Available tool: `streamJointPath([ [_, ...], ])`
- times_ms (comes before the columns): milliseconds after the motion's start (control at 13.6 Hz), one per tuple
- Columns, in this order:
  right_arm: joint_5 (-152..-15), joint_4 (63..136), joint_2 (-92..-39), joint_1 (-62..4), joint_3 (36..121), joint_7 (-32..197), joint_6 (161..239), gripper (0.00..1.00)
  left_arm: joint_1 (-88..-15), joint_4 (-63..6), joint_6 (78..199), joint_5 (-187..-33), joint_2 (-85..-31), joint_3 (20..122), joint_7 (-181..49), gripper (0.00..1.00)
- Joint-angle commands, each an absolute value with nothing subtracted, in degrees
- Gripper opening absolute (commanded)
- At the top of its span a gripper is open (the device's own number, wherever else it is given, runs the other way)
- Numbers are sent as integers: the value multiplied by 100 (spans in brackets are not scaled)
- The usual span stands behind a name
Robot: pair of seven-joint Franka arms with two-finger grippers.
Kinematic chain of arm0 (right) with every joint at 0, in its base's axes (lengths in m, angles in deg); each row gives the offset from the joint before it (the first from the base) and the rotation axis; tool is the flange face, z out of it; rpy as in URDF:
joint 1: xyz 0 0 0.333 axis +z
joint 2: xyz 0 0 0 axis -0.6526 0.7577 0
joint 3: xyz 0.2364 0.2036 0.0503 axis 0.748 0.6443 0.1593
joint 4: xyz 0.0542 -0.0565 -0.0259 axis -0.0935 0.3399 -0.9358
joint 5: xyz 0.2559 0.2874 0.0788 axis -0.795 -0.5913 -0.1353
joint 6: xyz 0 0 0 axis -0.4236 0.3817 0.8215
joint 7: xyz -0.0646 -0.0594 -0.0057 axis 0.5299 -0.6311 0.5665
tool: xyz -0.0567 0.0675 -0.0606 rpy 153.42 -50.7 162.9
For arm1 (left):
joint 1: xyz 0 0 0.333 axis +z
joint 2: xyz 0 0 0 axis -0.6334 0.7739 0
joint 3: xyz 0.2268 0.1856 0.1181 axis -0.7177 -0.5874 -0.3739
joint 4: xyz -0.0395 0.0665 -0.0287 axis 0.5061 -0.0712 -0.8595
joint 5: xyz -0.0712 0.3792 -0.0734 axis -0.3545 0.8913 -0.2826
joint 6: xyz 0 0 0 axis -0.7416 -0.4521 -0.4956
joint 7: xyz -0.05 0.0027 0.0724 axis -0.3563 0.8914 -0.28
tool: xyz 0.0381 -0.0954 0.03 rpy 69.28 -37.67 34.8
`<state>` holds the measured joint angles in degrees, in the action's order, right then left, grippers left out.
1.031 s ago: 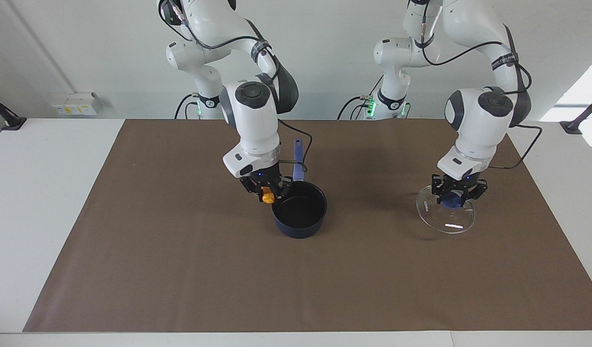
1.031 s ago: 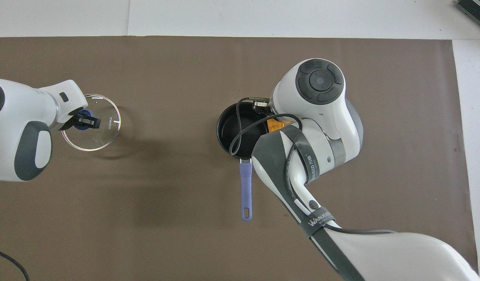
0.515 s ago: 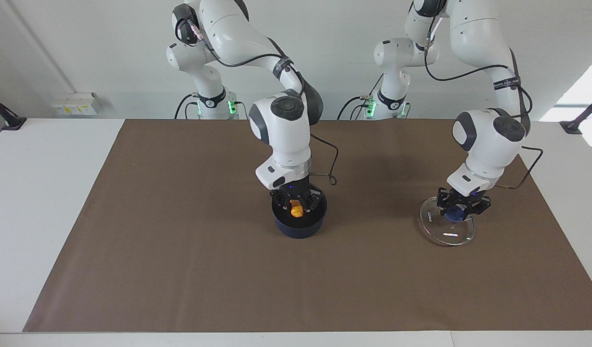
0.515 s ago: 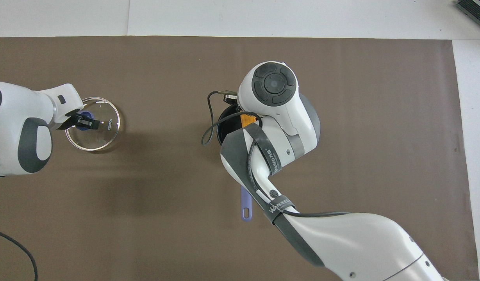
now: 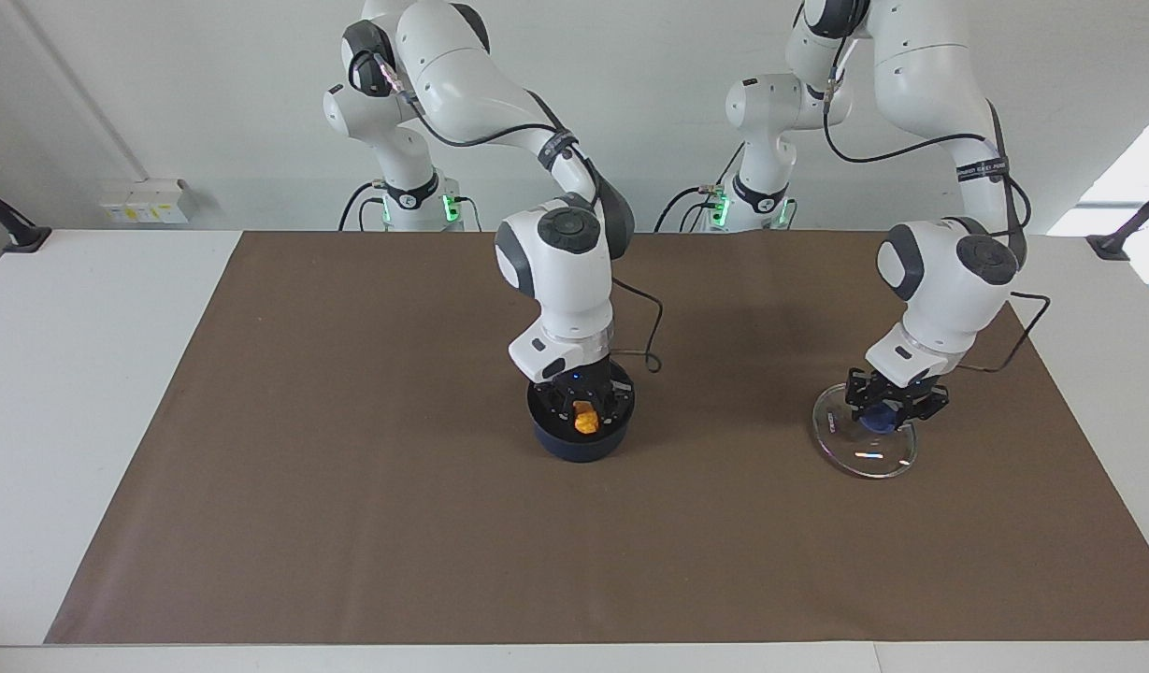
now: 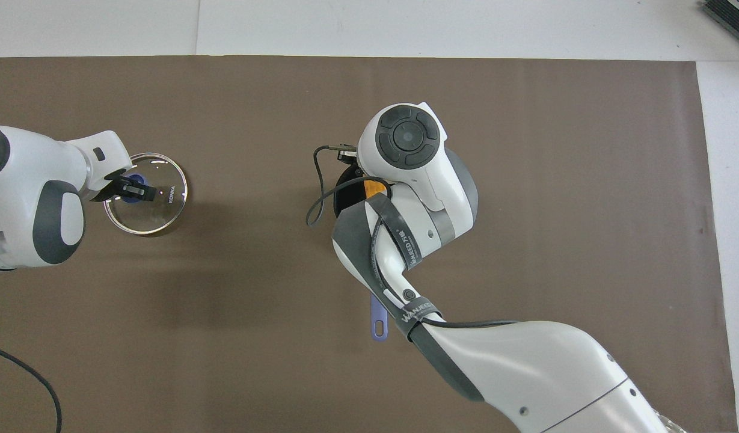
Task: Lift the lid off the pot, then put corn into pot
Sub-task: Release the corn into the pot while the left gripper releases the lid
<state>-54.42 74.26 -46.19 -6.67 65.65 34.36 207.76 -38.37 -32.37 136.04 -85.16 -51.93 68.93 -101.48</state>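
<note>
The dark blue pot (image 5: 574,447) stands on the middle of the brown mat. My right gripper (image 5: 585,409) hangs down into its mouth, shut on the yellow-orange corn (image 5: 585,422), which sits at about rim height. From overhead the right arm covers most of the pot (image 6: 343,196); a bit of corn (image 6: 374,189) and the end of the handle (image 6: 379,320) show. Toward the left arm's end of the table, my left gripper (image 5: 881,409) is shut on the blue knob of the glass lid (image 5: 859,449), which is tilted just over the mat. Overhead, the lid (image 6: 156,210) shows under the left gripper (image 6: 130,187).
A brown mat (image 5: 350,467) covers most of the white table (image 5: 88,374). A black cable (image 6: 314,204) loops out from the right wrist beside the pot. Another cable (image 6: 41,385) lies near the left arm's base.
My right gripper carried the corn from beside the pot's rim to over its middle and down into its mouth. My left gripper lowered the lid slightly.
</note>
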Motion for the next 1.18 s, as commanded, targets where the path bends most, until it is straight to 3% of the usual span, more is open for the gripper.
streamJointPath([
  [0, -5563, 7717, -4770, -664, 6580, 3645, 20746, 0, -3798, -3209, 13509, -8630, -5214, 6934, -10211, 6],
  [74, -5554, 7840, -4822, -664, 6580, 3653, 20755, 0, -3789, -3209, 13500, -8639, -5214, 6934, -10211, 21],
  [147, -5554, 7885, -4866, -664, 6615, 3662, 20755, 0, -3781, -3209, 13466, -8630, -5222, 6934, -10193, 59],
  [221, -5554, 7894, -4867, -664, 6633, 3714, 20746, 8, -3798, -3200, 13404, -8639, -5231, 6925, -10193, 100],
  [294, -5554, 7920, -4876, -664, 6633, 3793, 20746, 28, -3763, -3174, 13386, -8630, -5222, 6925, -10193, 100],
  [368, -5563, 7929, -4876, -664, 6633, 3838, 20755, 71, -3754, -3182, 13369, -8630, -5222, 6925, -10193, 100],
  [442, -5554, 7912, -4876, -673, 6633, 3838, 20746, 86, -3754, -3139, 13229, -8630, -5222, 6925, -10184, 100],
  [589, -5554, 7903, -4876, -673, 6633, 3847, 20720, 100, -3754, -2894, 13132, -8621, -5187, 6917, -10175, 100],
  [883, -5554, 7859, -4971, -708, 6633, 3847, 20676, 100, -3824, -2288, 12360, -8569, -5424, 6908, -9965, 100],
  [1104, -5449, 7885, -5270, -769, 6545, 3916, 20518, 100, -3851, -1279, 11342, -8560, -5460, 6934, -9728, 100],
])
